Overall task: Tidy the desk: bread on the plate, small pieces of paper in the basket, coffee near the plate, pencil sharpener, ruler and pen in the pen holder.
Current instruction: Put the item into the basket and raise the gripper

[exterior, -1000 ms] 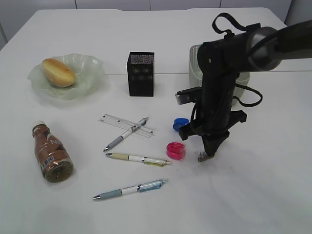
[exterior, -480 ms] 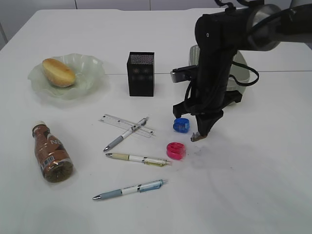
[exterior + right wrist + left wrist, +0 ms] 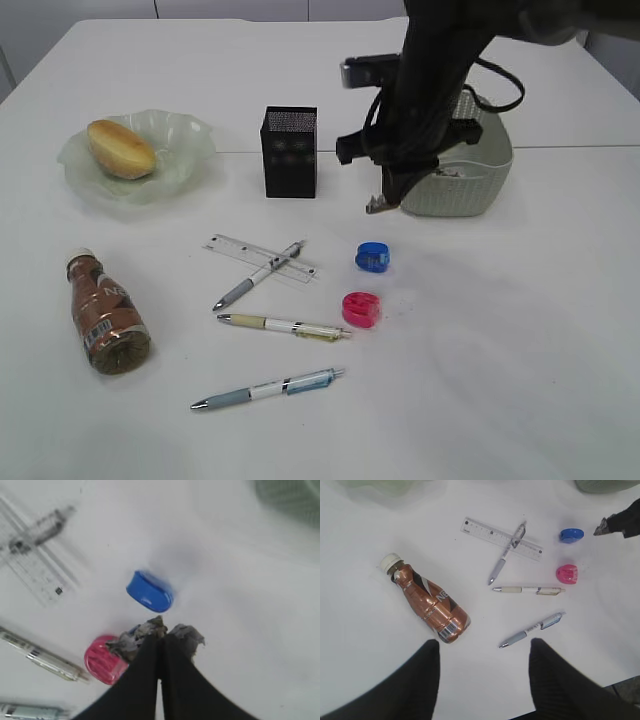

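Right pincer (image 3: 160, 639) clamped on paper scrap (image 3: 131, 639), raised beside basket (image 3: 470, 180) for drop; left pincer (image 3: 482, 672) apart, idle above bench (image 3: 520, 380)

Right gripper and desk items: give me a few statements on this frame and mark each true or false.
1. The right gripper is shut on a crumpled paper scrap. True.
2. The bread lies on the desk beside the plate. False: it is on the plate.
3. The coffee stands upright. False: it lies on its side.
4. A pen lies across the ruler. True.
5. The blue sharpener is in the pen holder. False: it is on the desk.
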Motion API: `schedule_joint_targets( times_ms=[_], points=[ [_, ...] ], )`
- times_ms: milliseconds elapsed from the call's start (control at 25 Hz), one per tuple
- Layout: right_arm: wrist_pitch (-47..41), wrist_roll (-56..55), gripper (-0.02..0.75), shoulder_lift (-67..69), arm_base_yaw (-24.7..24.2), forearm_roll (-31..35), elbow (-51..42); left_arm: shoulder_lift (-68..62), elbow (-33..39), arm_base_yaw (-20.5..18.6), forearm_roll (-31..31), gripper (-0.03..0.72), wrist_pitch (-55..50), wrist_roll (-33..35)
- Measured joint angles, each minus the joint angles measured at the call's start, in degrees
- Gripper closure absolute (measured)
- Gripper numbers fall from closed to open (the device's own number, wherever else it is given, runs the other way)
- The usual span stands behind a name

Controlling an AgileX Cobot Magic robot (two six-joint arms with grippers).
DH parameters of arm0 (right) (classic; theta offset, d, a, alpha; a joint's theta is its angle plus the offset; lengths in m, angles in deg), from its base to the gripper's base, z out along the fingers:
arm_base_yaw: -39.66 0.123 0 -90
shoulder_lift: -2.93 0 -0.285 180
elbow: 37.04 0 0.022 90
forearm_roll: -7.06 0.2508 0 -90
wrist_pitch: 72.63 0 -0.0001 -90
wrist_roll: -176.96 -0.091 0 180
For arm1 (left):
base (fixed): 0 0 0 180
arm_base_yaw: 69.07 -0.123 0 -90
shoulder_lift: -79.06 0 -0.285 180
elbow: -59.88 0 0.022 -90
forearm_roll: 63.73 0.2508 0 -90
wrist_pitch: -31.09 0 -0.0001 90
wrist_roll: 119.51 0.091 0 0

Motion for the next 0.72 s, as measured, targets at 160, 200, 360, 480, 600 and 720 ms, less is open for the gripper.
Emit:
schedule_joint_targets(
  times_ms=[160,200,360,480,600,720],
  points=[
    [-0.22,-1.29,0.753,0.00,-2.32,0.17,5.15,0.00,0.00,0.00,0.00,0.272,0.00,0.00],
    [-0.44,-1.54,0.753,0.00,-3.06,0.17,6.16,0.00,0.00,0.00,0.00,0.272,0.00,0.00],
    [-0.94,-2.62,0.753,0.00,-5.58,0.17,10.31,0.00,0.00,0.00,0.00,0.272,0.00,0.00],
    [-1.04,-3.18,0.753,0.00,-7.72,0.25,12.55,0.00,0.00,0.00,0.00,0.272,0.00,0.00],
    [-1.27,-3.41,0.753,0.00,-9.65,0.25,13.44,0.00,0.00,0.00,0.00,0.272,0.00,0.00],
    [-1.30,-3.45,0.753,0.22,-11.18,0.25,14.07,0.00,0.00,0.00,0.10,0.272,0.00,0.00]
  ],
)
